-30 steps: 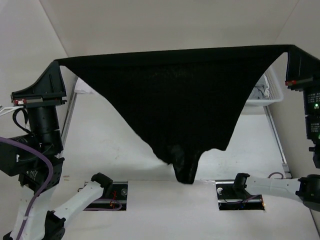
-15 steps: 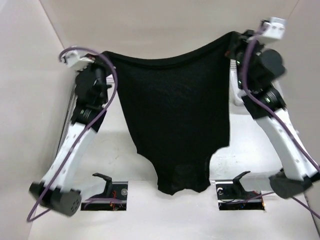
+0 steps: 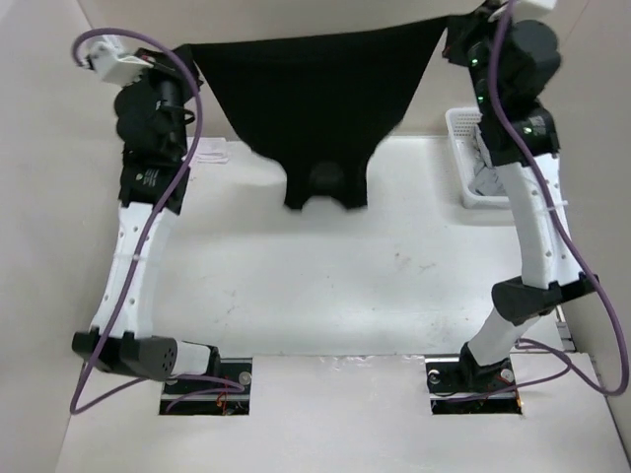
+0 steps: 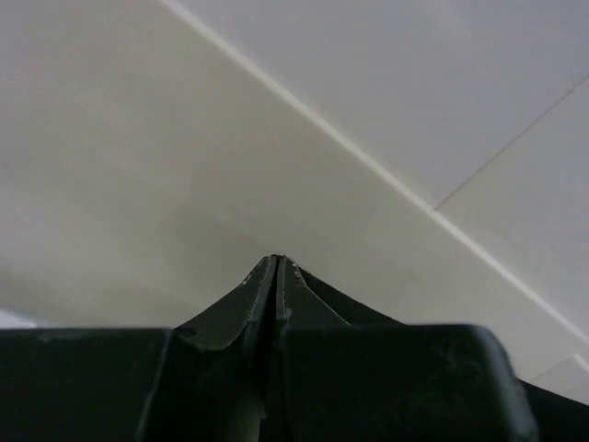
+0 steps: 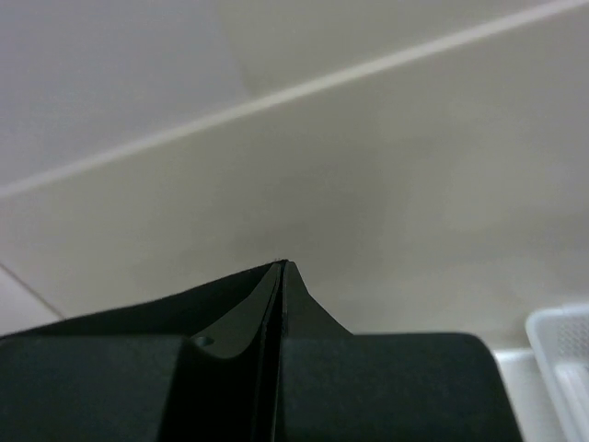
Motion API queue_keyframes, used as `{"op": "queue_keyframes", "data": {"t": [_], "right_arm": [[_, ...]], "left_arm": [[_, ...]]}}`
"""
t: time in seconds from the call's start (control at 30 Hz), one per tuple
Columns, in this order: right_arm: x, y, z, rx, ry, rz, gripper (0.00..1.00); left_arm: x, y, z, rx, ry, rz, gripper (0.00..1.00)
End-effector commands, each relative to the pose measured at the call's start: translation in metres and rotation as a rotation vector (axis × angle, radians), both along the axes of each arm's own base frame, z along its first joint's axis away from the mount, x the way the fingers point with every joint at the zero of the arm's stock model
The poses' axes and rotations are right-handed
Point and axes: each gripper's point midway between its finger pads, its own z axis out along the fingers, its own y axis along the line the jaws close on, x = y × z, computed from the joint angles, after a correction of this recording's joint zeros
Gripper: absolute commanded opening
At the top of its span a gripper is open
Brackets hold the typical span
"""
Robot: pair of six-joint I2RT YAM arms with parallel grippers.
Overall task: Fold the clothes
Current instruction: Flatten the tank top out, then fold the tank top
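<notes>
Two hem corners of the black sleeveless shirt [image 3: 315,99] are being held high over the far side of the desk [image 3: 345,286], and the body is hanging between the arms. To spread it well, I judge both arms should be coming down together, top edge taut and level, so the shoulder end is landing first without bunching. The left jaws and right jaws are each pressing almost together, pinching thin shirt fabric.
</notes>
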Motion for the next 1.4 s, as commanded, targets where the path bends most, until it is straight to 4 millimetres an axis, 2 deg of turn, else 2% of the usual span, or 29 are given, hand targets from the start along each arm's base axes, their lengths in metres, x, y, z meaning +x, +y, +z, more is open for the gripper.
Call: {"op": "queue_keyframes", "data": {"t": [0.0,0.13,0.2,0.27,0.33,0.4,0.47,0.5,0.53,0.57,0.7,0.83,0.9,0.97,1.03,1.13,1.23,1.37], "right_arm": [[-0.054,-0.009,0.066,0.050,-0.150,0.030,0.02],[-0.060,-0.011,0.038,0.044,-0.091,0.022,0.02],[-0.064,-0.014,0.014,0.038,-0.054,0.010,0.02],[-0.071,-0.020,-0.017,0.044,-0.014,-0.006,0.02],[-0.082,-0.025,-0.054,0.044,0.034,-0.019,0.02],[-0.101,-0.024,-0.094,0.069,0.078,-0.009,0.02],[-0.125,-0.020,-0.139,0.086,0.118,0.016,0.02],[-0.134,-0.019,-0.157,0.098,0.137,0.026,0.02],[-0.151,-0.014,-0.186,0.125,0.170,0.051,0.02],[-0.162,-0.010,-0.202,0.140,0.188,0.073,0.02],[-0.213,0.014,-0.291,0.175,0.344,0.195,0.02],[-0.259,0.029,-0.366,0.251,0.558,0.283,0.00],[-0.282,0.037,-0.393,0.260,0.652,0.326,0.00],[-0.299,0.039,-0.409,0.249,0.712,0.341,0.00],[-0.310,0.038,-0.417,0.239,0.738,0.336,0.00],[-0.311,0.043,-0.410,0.209,0.719,0.326,0.00],[-0.283,0.051,-0.390,0.110,0.656,0.263,0.00],[-0.210,0.059,-0.351,0.071,0.522,0.212,0.00]], "left_arm": [[-0.056,0.014,0.066,-0.007,-0.182,0.009,0.02],[-0.062,0.020,0.050,0.004,-0.155,0.029,0.02],[-0.060,0.019,0.029,0.005,-0.118,0.028,0.02],[-0.058,0.016,0.004,0.011,-0.074,0.026,0.02],[-0.060,0.013,-0.031,0.008,-0.022,0.024,0.02],[-0.066,0.009,-0.071,0.008,0.032,0.018,0.02],[-0.082,0.005,-0.119,0.002,0.095,0.002,0.02],[-0.093,0.005,-0.142,-0.002,0.119,0.000,0.02],[-0.106,0.005,-0.168,0.001,0.149,0.001,0.02],[-0.120,0.006,-0.191,-0.003,0.178,0.000,0.02],[-0.172,0.012,-0.271,0.026,0.330,-0.022,0.02],[-0.208,0.015,-0.329,0.017,0.478,-0.052,0.02],[-0.220,0.011,-0.355,-0.032,0.559,-0.077,0.02],[-0.228,0.007,-0.370,-0.083,0.608,-0.100,0.02],[-0.230,0.004,-0.377,-0.125,0.629,-0.107,0.02],[-0.221,0.010,-0.366,-0.126,0.607,-0.059,0.02],[-0.191,0.007,-0.342,-0.092,0.555,-0.031,0.02],[-0.132,-0.004,-0.302,-0.056,0.468,-0.002,0.02]]}}
